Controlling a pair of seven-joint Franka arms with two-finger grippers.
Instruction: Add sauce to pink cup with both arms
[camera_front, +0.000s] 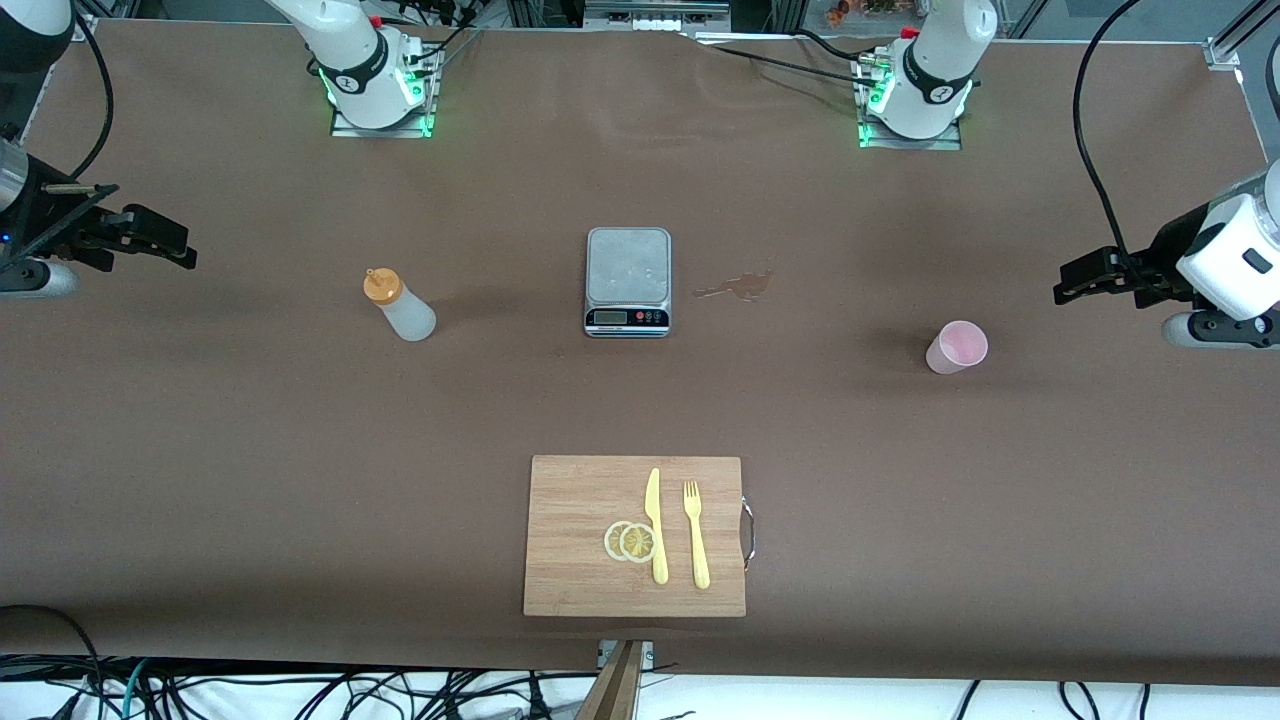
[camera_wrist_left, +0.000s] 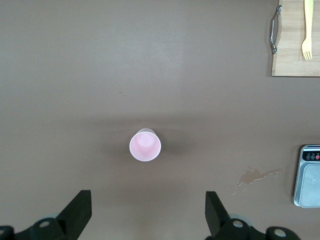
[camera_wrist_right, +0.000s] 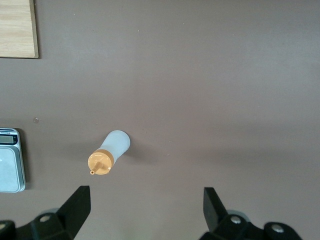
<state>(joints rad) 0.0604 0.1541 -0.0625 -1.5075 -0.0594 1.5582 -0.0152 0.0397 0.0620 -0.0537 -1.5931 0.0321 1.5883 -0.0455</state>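
Note:
The sauce is a whitish squeeze bottle (camera_front: 400, 306) with an orange nozzle cap, standing upright toward the right arm's end of the table. In the right wrist view the bottle (camera_wrist_right: 111, 152) shows from above. My right gripper (camera_front: 175, 247) (camera_wrist_right: 147, 207) hangs open in the air over that end, apart from the bottle. The pink cup (camera_front: 957, 347) (camera_wrist_left: 145, 145) stands upright and looks empty toward the left arm's end. Over the table edge beside the cup, my left gripper (camera_front: 1075, 282) (camera_wrist_left: 148, 210) is open with nothing between its fingers.
A steel scale (camera_front: 628, 280) sits mid-table between bottle and cup, with a brownish spill stain (camera_front: 740, 287) beside it. Nearer the front camera lies a wooden cutting board (camera_front: 580, 500) carrying a yellow knife (camera_front: 656, 525), a fork (camera_front: 696, 535) and lemon slices (camera_front: 630, 541).

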